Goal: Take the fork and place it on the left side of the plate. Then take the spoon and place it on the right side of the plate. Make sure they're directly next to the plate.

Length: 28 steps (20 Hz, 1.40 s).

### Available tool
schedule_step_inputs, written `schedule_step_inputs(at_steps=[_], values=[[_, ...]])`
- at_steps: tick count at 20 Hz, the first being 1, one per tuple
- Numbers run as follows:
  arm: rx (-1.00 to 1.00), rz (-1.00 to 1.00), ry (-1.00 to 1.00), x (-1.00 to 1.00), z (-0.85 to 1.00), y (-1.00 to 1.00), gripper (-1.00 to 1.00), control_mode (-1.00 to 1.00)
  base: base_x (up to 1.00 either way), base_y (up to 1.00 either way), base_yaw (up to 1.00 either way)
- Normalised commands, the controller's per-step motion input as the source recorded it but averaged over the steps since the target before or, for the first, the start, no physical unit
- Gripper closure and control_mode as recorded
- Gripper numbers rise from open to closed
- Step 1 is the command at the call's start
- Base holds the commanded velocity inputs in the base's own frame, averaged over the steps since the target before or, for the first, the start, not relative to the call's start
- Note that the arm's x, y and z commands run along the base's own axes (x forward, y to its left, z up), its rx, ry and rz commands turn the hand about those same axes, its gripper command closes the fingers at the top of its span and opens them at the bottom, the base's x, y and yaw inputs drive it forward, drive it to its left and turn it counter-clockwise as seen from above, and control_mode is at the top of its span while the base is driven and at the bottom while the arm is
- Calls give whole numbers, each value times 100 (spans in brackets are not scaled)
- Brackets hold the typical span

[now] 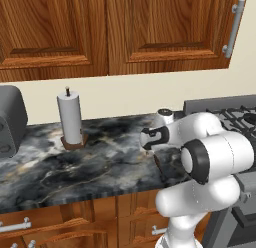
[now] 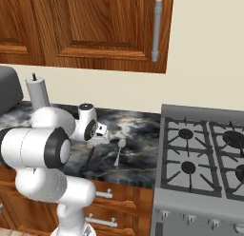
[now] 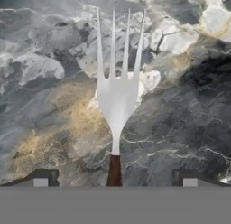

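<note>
Directly below the gripper [image 3: 115, 181], jaws spread wide, the fork [image 3: 117, 90] lies flat on the marble counter [image 3: 54, 105], handle between the fingertips [image 3: 41, 179], seemingly untouched; the spoon [image 2: 118, 152] rests just beside it

Even, soft rendered light, faint shadows, no glare; hand view slightly blurred
</note>
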Motion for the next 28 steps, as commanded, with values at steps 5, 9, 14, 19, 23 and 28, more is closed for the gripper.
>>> schedule_step_inputs(at_steps=[5, 9, 14, 19, 23, 28], values=[[0, -2, 0, 2, -67, 0, -100, -100, 0, 0, 0], [0, 0, 0, 7, -47, 0, -100, -100, 0, 0, 0], [0, 0, 1, -6, -42, 0, -100, -100, 0, 0, 0], [0, 0, 10, -59, -72, 5, 100, -100, 0, 0, 0], [-4, 0, 9, -63, -65, 13, 100, -100, 0, 0, 0], [-1, 0, 4, -93, -55, 0, 100, -100, 0, 0, 0]])
